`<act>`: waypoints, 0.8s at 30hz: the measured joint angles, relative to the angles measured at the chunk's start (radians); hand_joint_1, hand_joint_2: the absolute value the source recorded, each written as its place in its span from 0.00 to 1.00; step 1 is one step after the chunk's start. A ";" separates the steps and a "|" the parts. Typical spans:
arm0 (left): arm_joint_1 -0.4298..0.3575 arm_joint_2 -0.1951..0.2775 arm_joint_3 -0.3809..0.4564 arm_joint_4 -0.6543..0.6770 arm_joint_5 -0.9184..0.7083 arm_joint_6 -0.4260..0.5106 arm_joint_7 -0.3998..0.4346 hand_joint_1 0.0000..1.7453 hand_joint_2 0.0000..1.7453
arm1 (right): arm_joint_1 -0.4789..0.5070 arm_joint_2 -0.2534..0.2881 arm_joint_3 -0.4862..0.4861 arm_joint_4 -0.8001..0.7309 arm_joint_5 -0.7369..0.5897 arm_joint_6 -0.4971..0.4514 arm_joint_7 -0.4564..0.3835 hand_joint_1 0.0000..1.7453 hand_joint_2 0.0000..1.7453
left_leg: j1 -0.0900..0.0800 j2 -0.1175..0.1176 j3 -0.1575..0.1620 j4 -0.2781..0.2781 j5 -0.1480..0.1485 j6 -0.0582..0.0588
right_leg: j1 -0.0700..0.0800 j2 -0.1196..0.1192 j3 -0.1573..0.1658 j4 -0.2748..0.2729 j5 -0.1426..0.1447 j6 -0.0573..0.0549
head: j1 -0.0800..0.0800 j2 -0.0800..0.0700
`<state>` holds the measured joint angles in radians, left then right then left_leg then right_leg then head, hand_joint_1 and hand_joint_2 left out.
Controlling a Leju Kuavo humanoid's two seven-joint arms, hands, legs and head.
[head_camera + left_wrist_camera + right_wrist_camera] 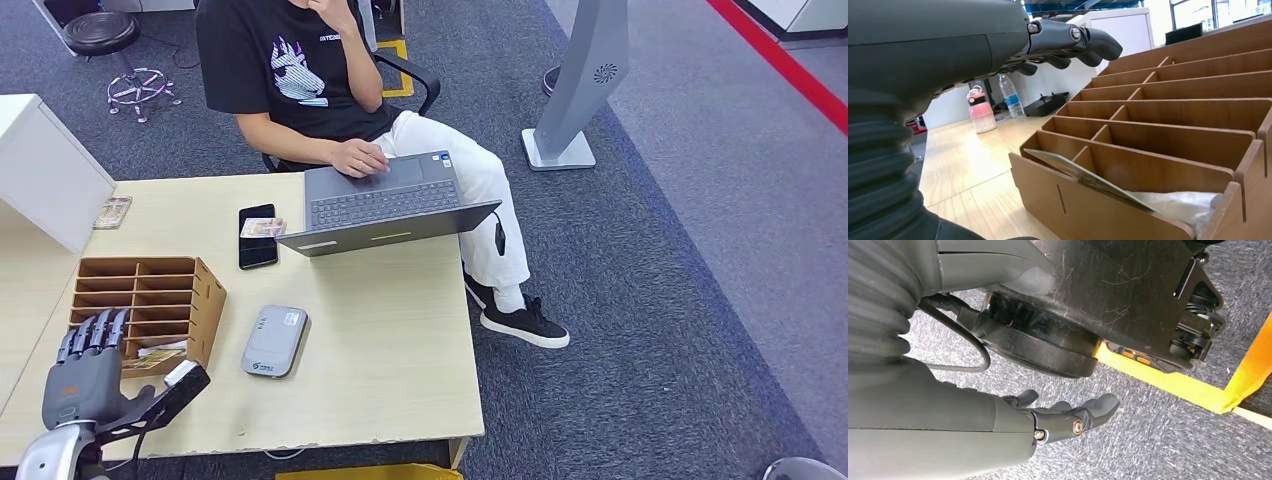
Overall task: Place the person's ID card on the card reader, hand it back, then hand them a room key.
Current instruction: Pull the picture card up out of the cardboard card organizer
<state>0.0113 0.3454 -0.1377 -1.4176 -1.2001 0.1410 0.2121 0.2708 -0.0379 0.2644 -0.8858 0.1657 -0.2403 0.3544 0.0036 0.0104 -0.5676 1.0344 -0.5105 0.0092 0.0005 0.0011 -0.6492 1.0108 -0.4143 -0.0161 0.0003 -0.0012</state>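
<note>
The ID card (262, 228) is seen lying flat on the desk (400, 330), overlapping the right edge of a black phone (257, 238) and just left of the front corner of an open grey laptop (385, 205). A person's hand (358, 158) is rested on the laptop's palm rest. The grey card reader (274, 341) is placed nearer the robot, well apart from the card and just beside a wooden compartment organizer (148, 300). In the organizer's nearest compartment a flat card (1083, 175) is seen leaning over the divider, with crumpled clear plastic (1178, 202) beside it. The left hand (88, 368) is held above the desk at the organizer's near left corner, fingers (1088, 42) extended and apart, nothing gripped. The right hand (1068, 417) is hung over grey carpet (1158, 440), fingers loosely extended, nothing held.
</note>
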 joint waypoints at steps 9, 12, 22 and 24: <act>0.002 -0.006 0.000 0.007 0.005 0.003 0.000 0.00 1.00 | 0.004 0.010 -0.019 -0.002 0.003 0.000 -0.002 0.00 1.00 | 0.000 0.000 0.000 0.000 0.000 0.000 | 0.000 0.000 0.000 0.000 0.000 0.000 | 0.000 0.000; 0.002 -0.009 0.000 0.009 0.005 0.005 -0.002 0.00 1.00 | 0.006 0.015 -0.025 -0.002 0.016 0.000 -0.004 0.00 1.00 | 0.000 0.000 0.000 0.000 0.000 0.000 | 0.000 0.000 0.000 0.000 0.000 0.000 | 0.000 0.000; 0.001 -0.022 0.000 0.019 0.011 0.011 -0.028 1.00 1.00 | 0.014 0.037 -0.067 -0.002 0.051 0.000 -0.007 0.00 1.00 | 0.000 0.000 0.000 0.000 0.000 0.000 | 0.000 0.000 0.000 0.000 0.000 0.000 | 0.000 0.000; 0.001 -0.025 0.000 0.023 0.015 0.014 -0.035 1.00 1.00 | 0.018 0.044 -0.079 -0.004 0.072 0.000 -0.008 0.00 1.00 | 0.000 0.000 0.000 0.000 0.000 0.000 | 0.000 0.000 0.000 0.000 0.000 0.000 | 0.000 0.000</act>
<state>0.0123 0.3202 -0.1377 -1.3950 -1.1856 0.1552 0.1772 0.2892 0.0060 0.1852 -0.8897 0.2379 -0.2403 0.3468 0.0036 0.0103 -0.5677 1.0344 -0.5105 0.0092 0.0005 0.0010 -0.6492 1.0108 -0.4143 -0.0161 0.0002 -0.0011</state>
